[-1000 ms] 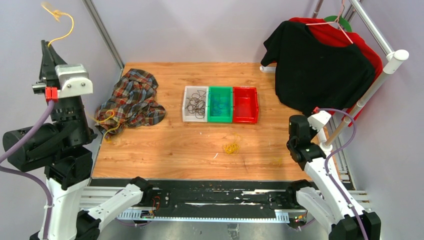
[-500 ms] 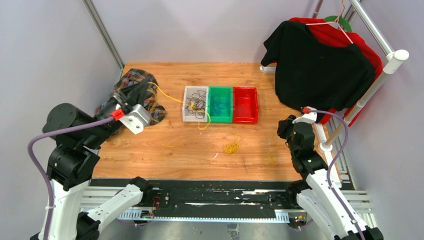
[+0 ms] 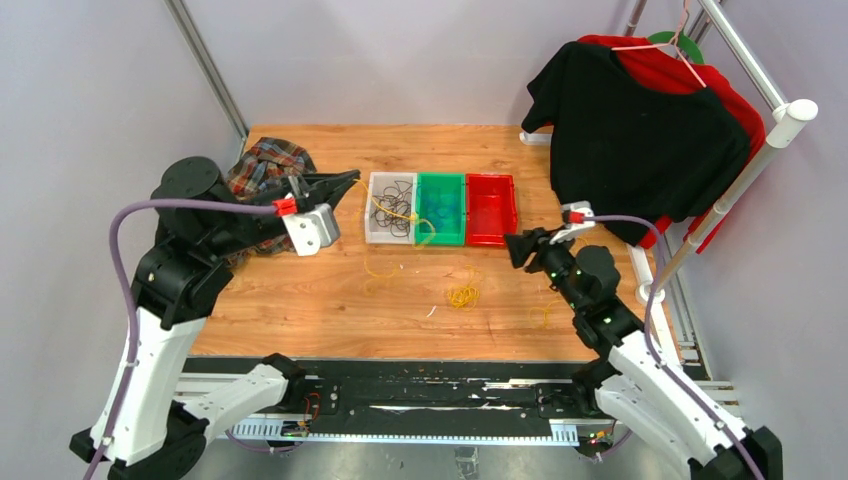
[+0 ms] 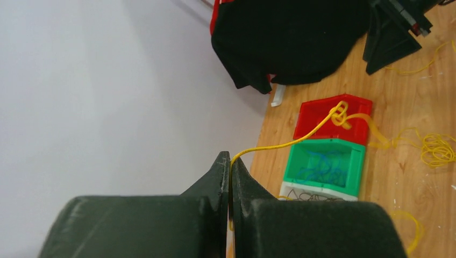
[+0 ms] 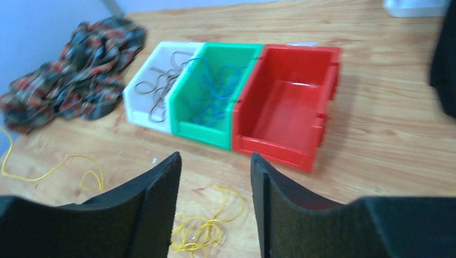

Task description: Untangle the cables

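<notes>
One yellow cable (image 4: 339,114) is pinched in the left jaws and stretches over the bins (image 5: 201,131); the right jaws stand wide, empty. Next they should probably catch its knotted part and pull.

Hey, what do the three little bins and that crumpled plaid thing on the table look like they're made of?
The white bin, green bin and red bin look like moulded plastic: smooth, slightly glossy, solid colour, thin stiff walls. The plaid thing looks like woven fabric, matte, lying in soft folds; probably a garment, though that's unclear.
</notes>
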